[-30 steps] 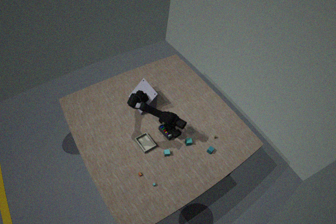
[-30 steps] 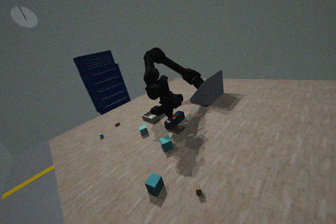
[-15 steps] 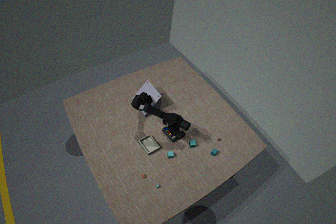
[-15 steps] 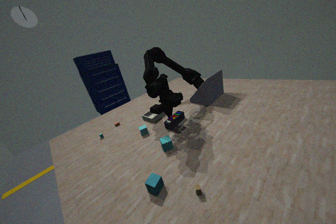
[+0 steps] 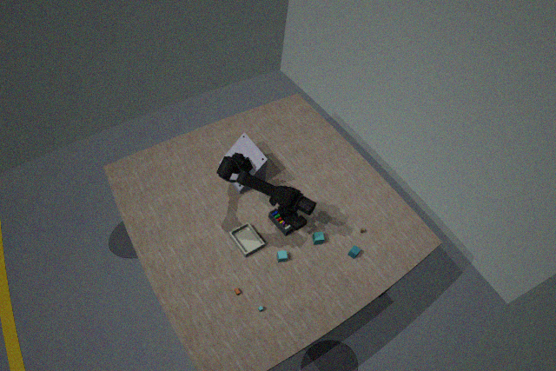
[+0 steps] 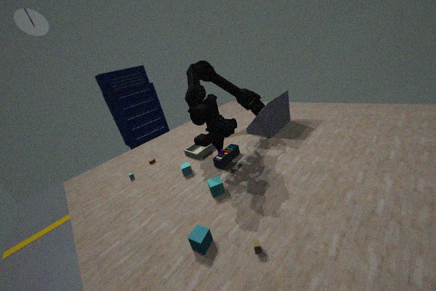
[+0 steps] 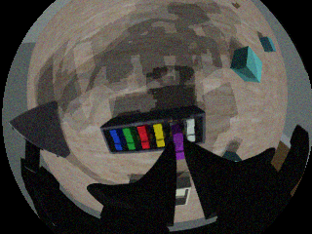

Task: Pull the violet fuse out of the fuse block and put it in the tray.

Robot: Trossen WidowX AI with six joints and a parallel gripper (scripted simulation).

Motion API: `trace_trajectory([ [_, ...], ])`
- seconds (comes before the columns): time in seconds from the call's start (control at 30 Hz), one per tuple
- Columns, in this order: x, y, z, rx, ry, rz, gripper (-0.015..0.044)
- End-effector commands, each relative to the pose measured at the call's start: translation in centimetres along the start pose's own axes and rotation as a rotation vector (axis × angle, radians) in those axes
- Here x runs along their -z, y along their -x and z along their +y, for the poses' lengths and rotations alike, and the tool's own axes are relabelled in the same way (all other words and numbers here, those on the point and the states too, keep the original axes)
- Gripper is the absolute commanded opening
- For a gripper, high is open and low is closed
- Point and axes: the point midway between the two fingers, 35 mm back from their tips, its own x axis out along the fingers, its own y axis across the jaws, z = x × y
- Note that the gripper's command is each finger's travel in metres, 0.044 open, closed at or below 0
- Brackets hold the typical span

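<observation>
My gripper (image 7: 178,144) (image 6: 221,150) is shut on the violet fuse (image 7: 178,141) (image 6: 222,150), right above the fuse block (image 7: 155,117) (image 6: 230,159) (image 5: 276,225). The violet fuse is raised above the neighbouring fuses, and in the wrist view it reaches past the block's near edge. Whether its lower end is clear of the slot I cannot tell. The blue fuse (image 7: 116,139), green fuse (image 7: 129,138), red fuse (image 7: 143,137), yellow fuse (image 7: 159,136) and white fuse (image 7: 190,130) sit in the block. The pale tray (image 5: 248,239) (image 6: 195,156) stands empty beside the block.
A teal cube (image 5: 318,238) (image 6: 216,187) (image 7: 246,64), a light teal cube (image 5: 281,255) (image 6: 186,169) and a darker teal cube (image 5: 354,251) (image 6: 200,239) lie near the block. A small orange piece (image 5: 237,291) (image 6: 152,161) lies beyond the tray.
</observation>
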Motion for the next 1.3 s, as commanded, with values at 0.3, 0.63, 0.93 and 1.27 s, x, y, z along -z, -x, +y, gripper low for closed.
trace_trajectory([
  [0.3,-0.1,0.8,0.0,0.002,-0.004,-0.004,0.0000],
  [0.63,-0.1,1.3,0.0,0.002,-0.003,-0.003,0.0000],
  [0.93,-0.1,2.8,0.0,0.002,-0.003,-0.004,0.0000],
  [1.27,1.7,3.3,0.0,0.002,-0.002,-0.009,0.0000],
])
